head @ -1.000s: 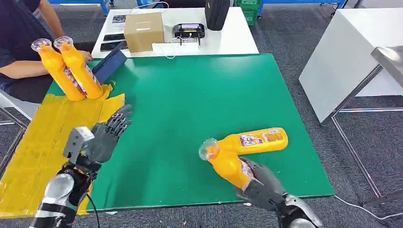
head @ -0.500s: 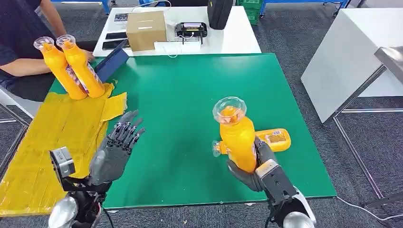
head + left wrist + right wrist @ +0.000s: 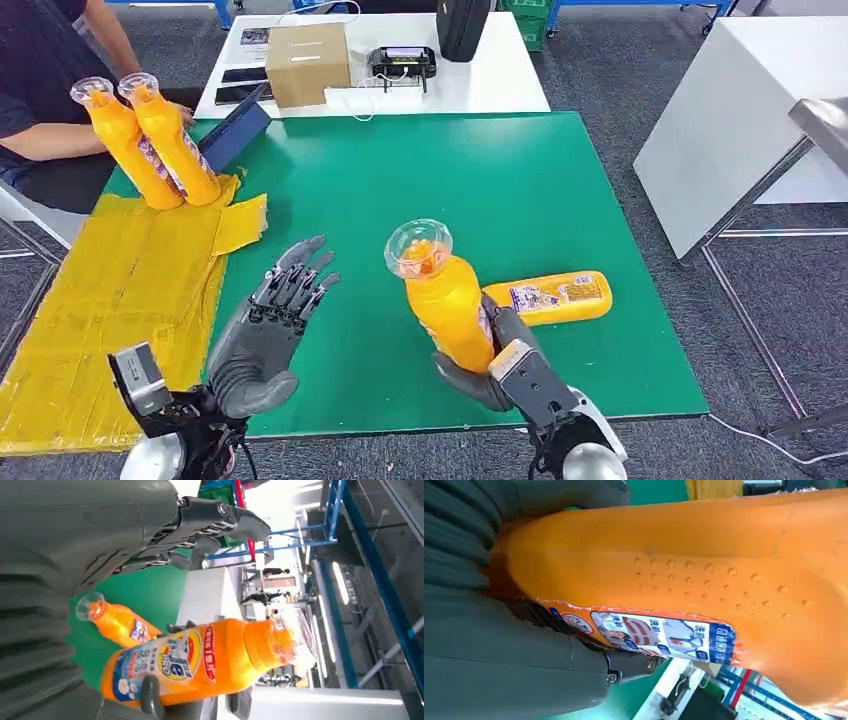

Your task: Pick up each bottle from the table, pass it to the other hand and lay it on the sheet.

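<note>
— Right hand (image 3: 495, 365): status? 
— It has lifted the orange bottle (image 3: 445, 300) upright and carried it leftward.
— Left hand (image 3: 265, 335)? 
— Raised, turned palm-in toward the bottle, fingers spread.

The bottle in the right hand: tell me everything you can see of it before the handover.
The bottle is orange, plastic-looking, with a clear domed cap over an orange neck and a printed label on its side. It stands nearly upright, lifted clear of the green table, cap tilted slightly toward the open left hand, which does not touch it. The right hand grips its lower body.
</note>
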Tool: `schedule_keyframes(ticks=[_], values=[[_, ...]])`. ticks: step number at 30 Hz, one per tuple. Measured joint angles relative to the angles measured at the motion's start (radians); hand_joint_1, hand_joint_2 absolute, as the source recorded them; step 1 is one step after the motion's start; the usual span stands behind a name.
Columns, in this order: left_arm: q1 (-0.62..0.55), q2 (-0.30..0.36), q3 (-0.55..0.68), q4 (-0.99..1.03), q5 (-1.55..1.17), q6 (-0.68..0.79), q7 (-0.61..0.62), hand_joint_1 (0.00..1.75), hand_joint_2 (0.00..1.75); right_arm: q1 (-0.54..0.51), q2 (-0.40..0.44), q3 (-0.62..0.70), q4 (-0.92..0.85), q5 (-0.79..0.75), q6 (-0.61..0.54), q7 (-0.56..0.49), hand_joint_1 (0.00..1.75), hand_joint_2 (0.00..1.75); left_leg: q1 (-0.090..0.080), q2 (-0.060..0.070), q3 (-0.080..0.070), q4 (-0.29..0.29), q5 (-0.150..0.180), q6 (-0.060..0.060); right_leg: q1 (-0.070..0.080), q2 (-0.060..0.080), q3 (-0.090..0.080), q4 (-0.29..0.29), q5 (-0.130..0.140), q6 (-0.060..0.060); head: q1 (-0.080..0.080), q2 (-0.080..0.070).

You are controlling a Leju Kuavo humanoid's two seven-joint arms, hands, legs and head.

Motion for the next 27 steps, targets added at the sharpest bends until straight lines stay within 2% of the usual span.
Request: schedule_keyframes(ticks=[7, 17, 27], values=[[0.013, -0.007, -0.047, -0.029, -0.045, 0.003, -0.020, 0.00, 1.75, -0.028, -0.010, 0.068, 0.003, 0.057, 0.015, 0.016, 1.75, 1.75, 0.000, 0.000, 0.000, 0.000, 0.000, 0.000, 0.000, 0.000, -0.001, 0.000, 0.000, 0.000, 0.000, 0.000], [0.015, -0.007, -0.064, -0.031, -0.045, 0.001, -0.021, 0.00, 1.75, -0.039, -0.022, 0.095, 0.005, 0.064, 0.016, 0.018, 1.75, 1.75, 0.000, 0.000, -0.001, 0.000, 0.000, 0.000, 0.000, 0.000, -0.001, 0.000, 0.000, 0.000, 0.000, 0.000], [0.016, -0.002, -0.082, -0.029, 0.023, -0.022, 0.005, 0.00, 1.75, -0.098, -0.071, 0.179, 0.021, 0.232, 0.038, 0.072, 1.75, 1.75, 0.000, 0.000, -0.001, 0.000, 0.000, 0.000, 0.000, 0.000, -0.001, 0.000, 0.000, 0.000, 0.000, 0.000]])
